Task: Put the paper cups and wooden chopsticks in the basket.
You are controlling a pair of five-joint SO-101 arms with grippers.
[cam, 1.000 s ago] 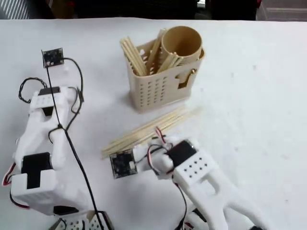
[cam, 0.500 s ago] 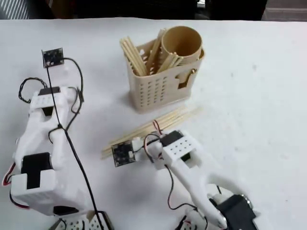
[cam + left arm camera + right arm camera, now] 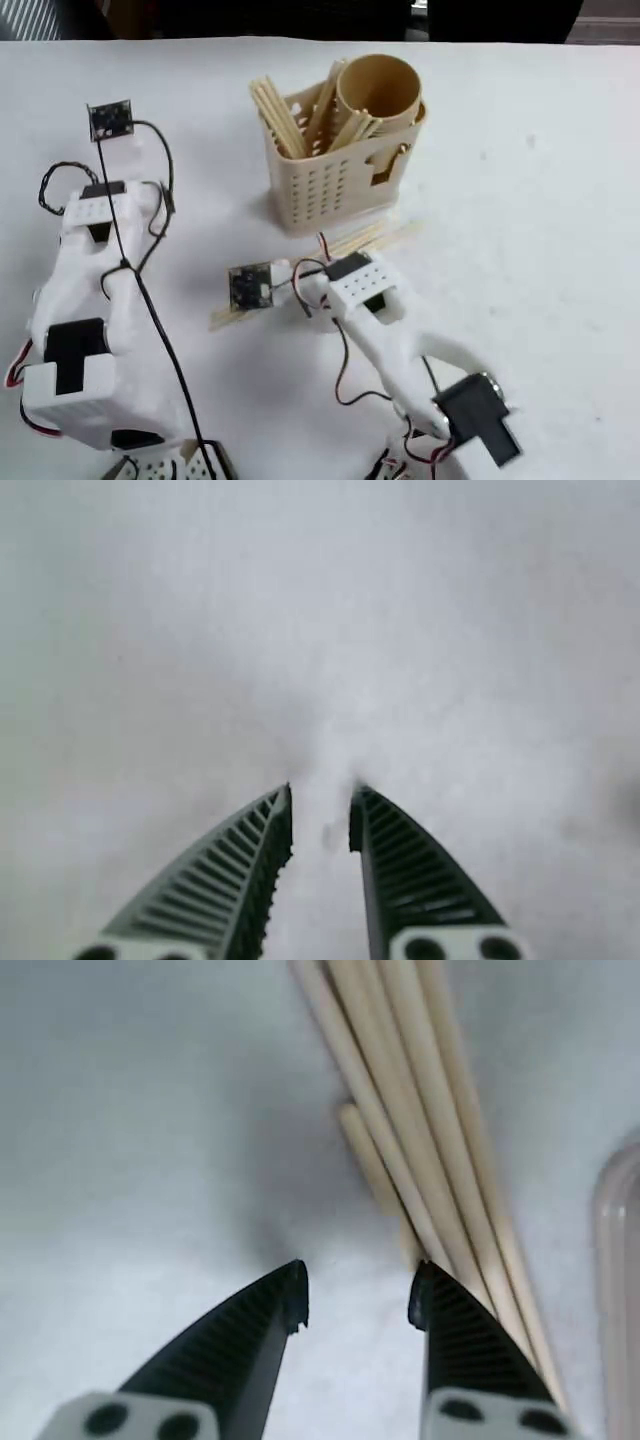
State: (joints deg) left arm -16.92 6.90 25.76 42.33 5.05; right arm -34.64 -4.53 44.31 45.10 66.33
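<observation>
Basket (image 3: 335, 185) holds paper cup (image 3: 378, 88) and chopsticks (image 3: 278, 118); loose chopsticks (image 3: 385, 235) lie beside it

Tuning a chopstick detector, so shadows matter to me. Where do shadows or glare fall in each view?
Right wrist view: a soft dark shadow on the table beside the loose chopsticks, ahead of the right gripper; the sticks are lit. Left wrist view: even light, a faint dark patch by the left gripper. High view: bright table, no hard glare, weak shadow beside the basket.

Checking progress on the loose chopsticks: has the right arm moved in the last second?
Yes. The right arm has moved closer to the basket, over the loose chopsticks.
</observation>
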